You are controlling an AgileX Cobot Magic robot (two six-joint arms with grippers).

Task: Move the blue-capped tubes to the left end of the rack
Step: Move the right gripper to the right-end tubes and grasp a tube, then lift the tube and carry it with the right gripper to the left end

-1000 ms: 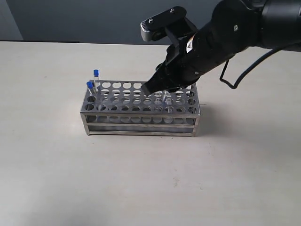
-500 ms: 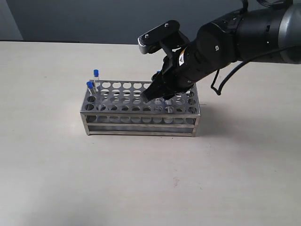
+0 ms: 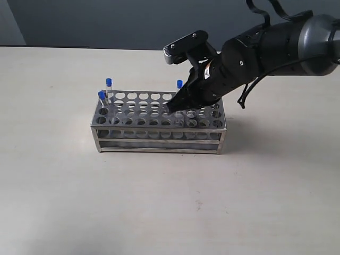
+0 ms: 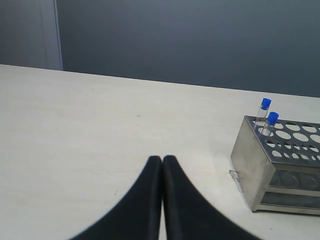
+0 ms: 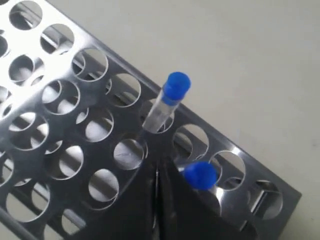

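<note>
The silvery rack stands mid-table. Two blue-capped tubes stand in holes at its left end. A third blue-capped tube rises from the back row near the right end, beside my right gripper. In the right wrist view that tube stands just beyond the gripper, which is shut with nothing between its fingers. A fourth blue cap sits against the side of one finger. My left gripper is shut and empty over bare table, apart from the rack.
The beige table surrounds the rack on all sides. A dark wall runs behind the table's far edge. The black right arm and its cable hang over the rack's right end.
The right arm has shifted a little to the right and lowered toward the rack, uncovering the blue cap in the back row. Its fingertips stay over the rack's top plate. The left-end tubes have not moved.
</note>
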